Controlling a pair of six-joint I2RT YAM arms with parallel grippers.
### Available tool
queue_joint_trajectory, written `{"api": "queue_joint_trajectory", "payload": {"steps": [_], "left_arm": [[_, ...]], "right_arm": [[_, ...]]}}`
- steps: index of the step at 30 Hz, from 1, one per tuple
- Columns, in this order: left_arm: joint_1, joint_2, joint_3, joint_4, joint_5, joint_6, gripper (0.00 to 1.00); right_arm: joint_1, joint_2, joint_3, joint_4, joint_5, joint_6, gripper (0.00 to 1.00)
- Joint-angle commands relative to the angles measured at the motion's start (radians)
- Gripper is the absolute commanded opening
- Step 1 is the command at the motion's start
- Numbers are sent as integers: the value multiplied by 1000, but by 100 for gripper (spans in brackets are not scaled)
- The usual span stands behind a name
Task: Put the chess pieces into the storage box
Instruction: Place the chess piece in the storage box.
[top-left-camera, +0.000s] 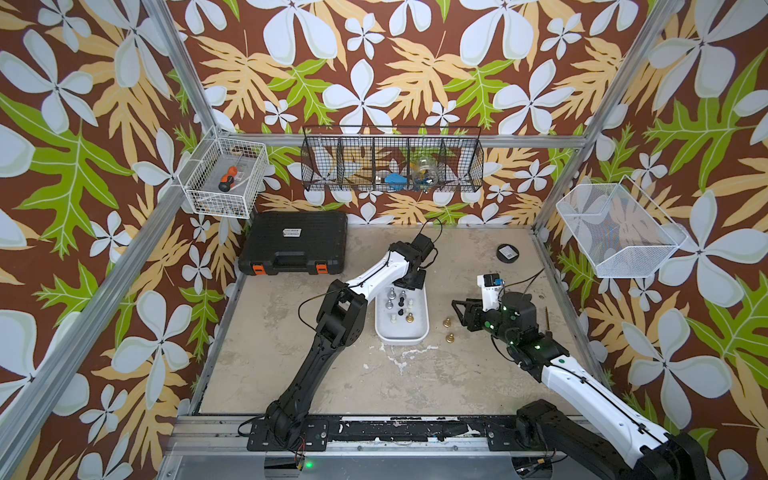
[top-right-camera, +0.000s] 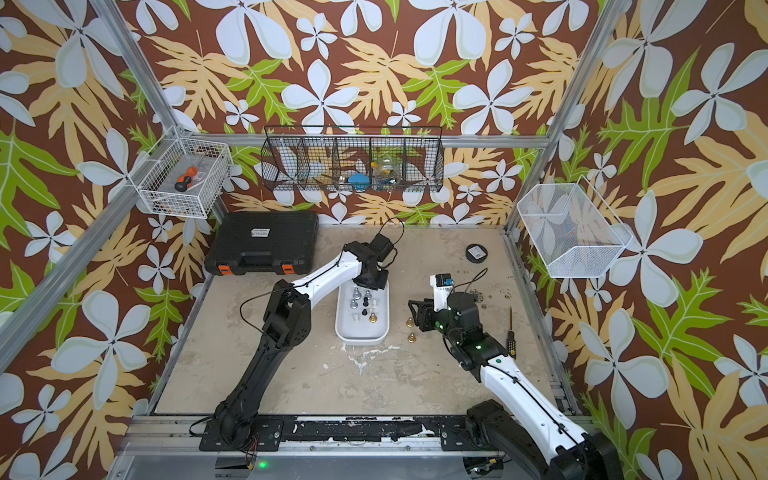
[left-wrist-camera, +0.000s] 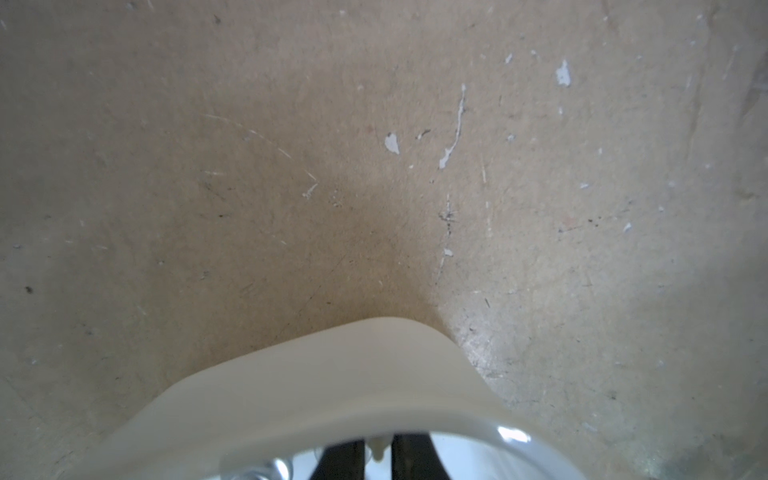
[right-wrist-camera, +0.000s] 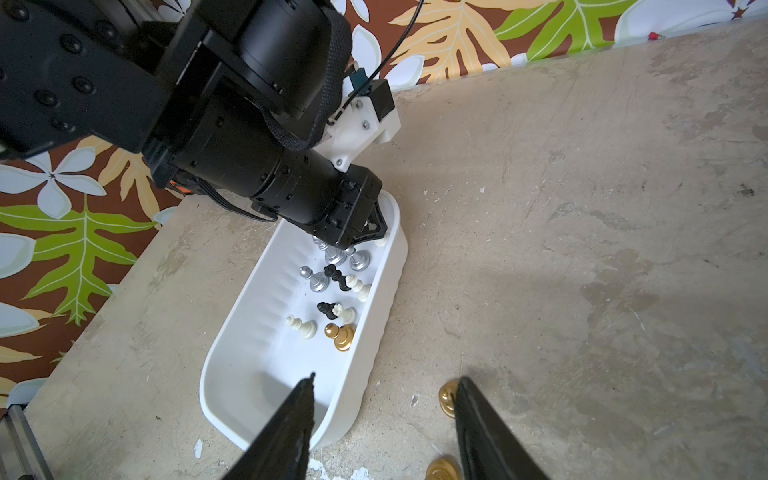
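Observation:
The white storage box lies mid-table, and inside it stand several chess pieces in silver, black, cream and gold. Two gold pieces stand on the table just right of the box. My left gripper reaches down into the box's far end, shut on a cream white piece just behind the box's rim. My right gripper hovers open over the table just right of the gold pieces, holding nothing.
A black case with orange latches sits at the back left and a black round disc at the back right. A thin screwdriver lies right of the right arm. Wire baskets hang on the walls.

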Motion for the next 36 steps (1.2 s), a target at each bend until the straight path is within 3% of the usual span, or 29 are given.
{"api": "queue_joint_trajectory", "payload": {"steps": [1, 10, 16, 26, 31, 36], "left_arm": [[3, 9, -2, 2, -18, 5, 8], [2, 18, 1, 5, -25, 5, 12], [3, 14, 4, 5, -28, 4, 25], [2, -39, 19, 5, -20, -3, 33], [0, -129, 16, 17, -16, -28, 37], [-17, -338, -136, 126, -30, -61, 37]], "right_arm": [[1, -1, -3, 25, -8, -5, 56], [2, -1, -7, 26, -5, -2, 56], [1, 0, -6, 26, -3, -4, 56], [1, 15, 20, -7, -1, -7, 56], [1, 109, 94, -155, 57, 1, 55], [2, 252, 176, -262, 98, -16, 51]]}}
